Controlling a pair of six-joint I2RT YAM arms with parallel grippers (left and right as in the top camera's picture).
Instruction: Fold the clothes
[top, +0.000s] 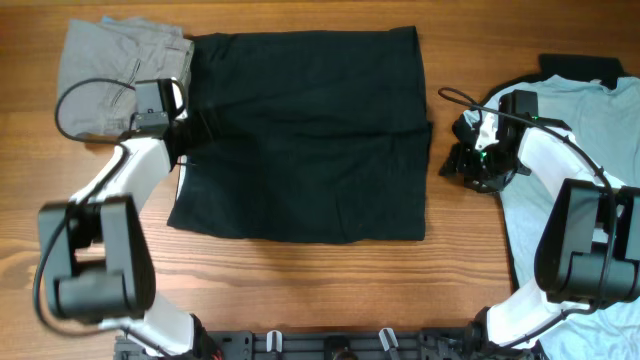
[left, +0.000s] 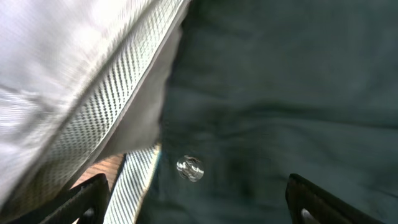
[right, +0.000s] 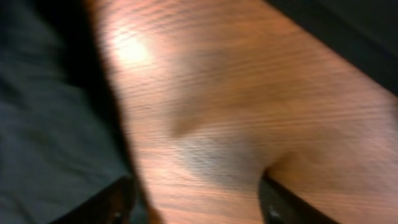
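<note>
Large black shorts (top: 305, 135) lie spread flat mid-table. My left gripper (top: 185, 135) hovers at their left waistband edge. In the left wrist view the fingers (left: 198, 202) are wide open over black cloth (left: 280, 93), a clear button (left: 189, 168) and the pale striped inner waistband (left: 134, 186). My right gripper (top: 463, 160) is just right of the shorts' right edge. In the right wrist view it (right: 196, 202) is open and empty over bare wood, the shorts' edge (right: 50, 124) at left. Grey shorts (top: 115, 75) lie far left. A pale blue T-shirt (top: 580, 190) lies at right.
The wooden table (top: 300, 290) shows along the front and in the strip between the black shorts and the T-shirt. A dark garment edge (top: 580, 66) peeks out behind the T-shirt. The arm bases (top: 330, 345) stand at the front edge.
</note>
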